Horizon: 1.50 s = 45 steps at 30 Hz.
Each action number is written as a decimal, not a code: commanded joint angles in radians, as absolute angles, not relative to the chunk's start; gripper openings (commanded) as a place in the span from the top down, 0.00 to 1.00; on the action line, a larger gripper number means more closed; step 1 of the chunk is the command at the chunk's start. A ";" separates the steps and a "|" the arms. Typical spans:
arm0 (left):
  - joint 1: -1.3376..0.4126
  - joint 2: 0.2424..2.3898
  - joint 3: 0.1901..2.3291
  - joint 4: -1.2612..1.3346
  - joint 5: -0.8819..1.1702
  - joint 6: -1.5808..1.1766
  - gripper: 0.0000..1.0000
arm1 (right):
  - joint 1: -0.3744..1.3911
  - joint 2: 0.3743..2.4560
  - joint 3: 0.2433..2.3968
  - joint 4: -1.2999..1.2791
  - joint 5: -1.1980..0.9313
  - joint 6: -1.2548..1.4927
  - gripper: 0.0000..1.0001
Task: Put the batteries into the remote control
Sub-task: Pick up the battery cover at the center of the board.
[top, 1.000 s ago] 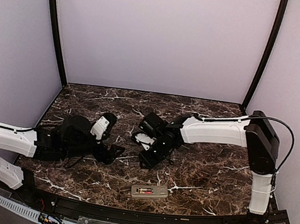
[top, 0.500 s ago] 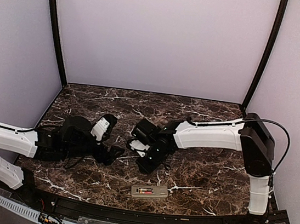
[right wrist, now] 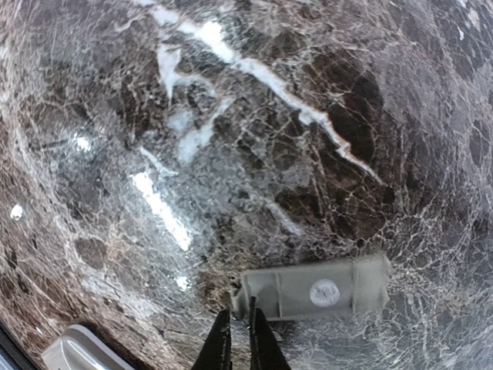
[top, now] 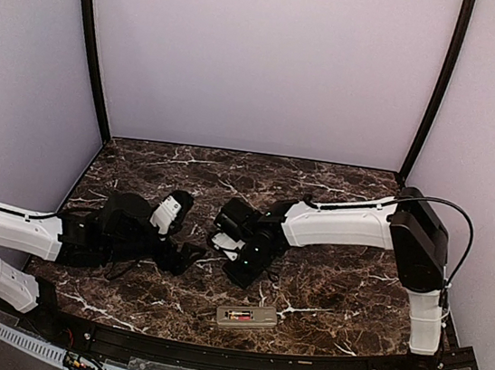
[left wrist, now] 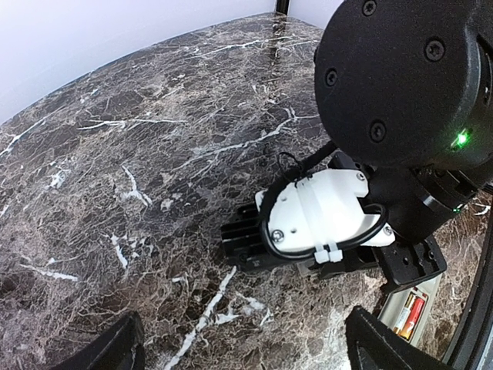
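We had closed our right gripper [right wrist: 238, 316] almost shut at the grey cover's [right wrist: 312, 290] end, grasp unclear, seemingly for the remote control [top: 247, 316].

Glossy marble-look table [top: 335, 279]; matt plastic cover piece [right wrist: 312, 291] and remote control [top: 247, 316].

White arm shells [top: 343, 223], black joints [top: 418, 244], green light [left wrist: 461, 139]

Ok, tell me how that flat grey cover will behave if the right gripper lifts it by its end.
The cover looks like thin moulded plastic, so it is probably stiff and very light. It lies flat on the smooth marble table, so it may skid rather than lift. The right gripper sits at one end, and a grip there could let it pivot or slip.
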State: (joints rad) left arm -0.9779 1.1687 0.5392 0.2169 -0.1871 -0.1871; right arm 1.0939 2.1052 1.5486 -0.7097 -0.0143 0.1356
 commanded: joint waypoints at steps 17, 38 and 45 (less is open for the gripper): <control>-0.970 1.134 0.505 0.251 -0.178 -0.182 0.11 | 1.106 2.070 1.591 -0.718 0.005 0.066 0.82; -0.959 1.028 0.463 0.268 -0.243 -0.194 0.07 | 1.107 2.148 1.596 -0.718 -0.016 0.064 0.80; -0.959 1.028 0.462 0.268 -0.242 -0.192 0.07 | 1.108 2.144 1.583 -0.724 -0.008 0.066 0.81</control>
